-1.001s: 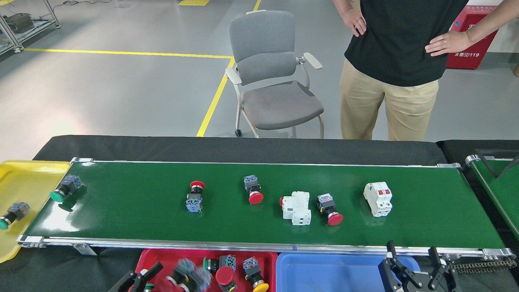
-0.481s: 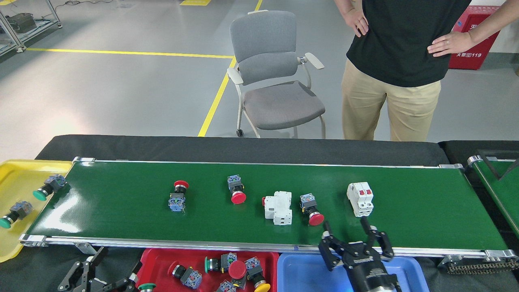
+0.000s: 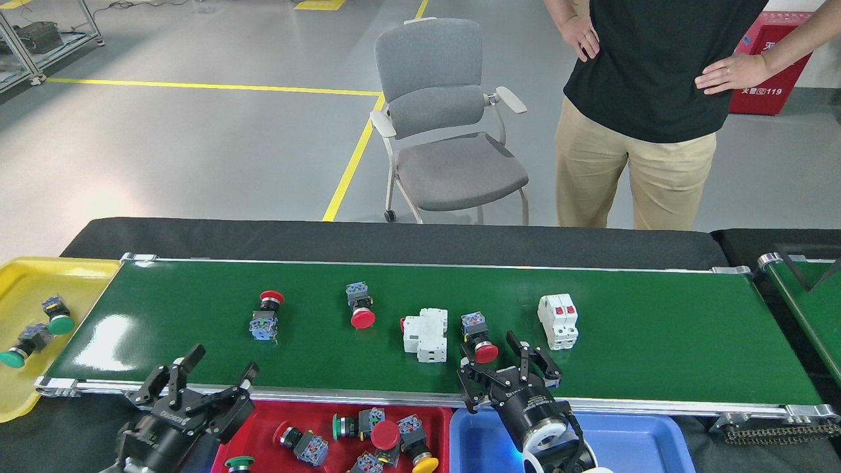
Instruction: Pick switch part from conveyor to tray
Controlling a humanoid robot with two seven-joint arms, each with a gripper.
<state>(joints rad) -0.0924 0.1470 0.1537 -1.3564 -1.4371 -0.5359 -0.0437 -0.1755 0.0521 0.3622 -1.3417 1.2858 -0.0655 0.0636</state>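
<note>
The conveyor (image 3: 657, 341) carries several switch parts in a row. From the left they are a red push-button (image 3: 266, 314), a red mushroom button (image 3: 361, 305), a white breaker (image 3: 426, 335), a red-capped button switch (image 3: 478, 338) and a white breaker with red toggles (image 3: 558, 320). My right gripper (image 3: 491, 360) is open over the belt's near side, its fingers either side of the red cap of that button switch. My left gripper (image 3: 220, 368) is open at the near rail, below the leftmost push-button. A red tray (image 3: 263, 420) in front holds several button switches.
A blue tray (image 3: 631, 440) sits beside the red one, under my right arm. A yellow tray (image 3: 26, 276) at the belt's left end holds two green buttons. A second green belt (image 3: 805, 309) is at the right. Behind the table are a chair (image 3: 447, 131) and a standing person (image 3: 644, 112).
The parts rode left on the belt and the green button dropped into the yellow tray. My right gripper swung left and forward to the red-capped switch. My left gripper rose to the near rail.
</note>
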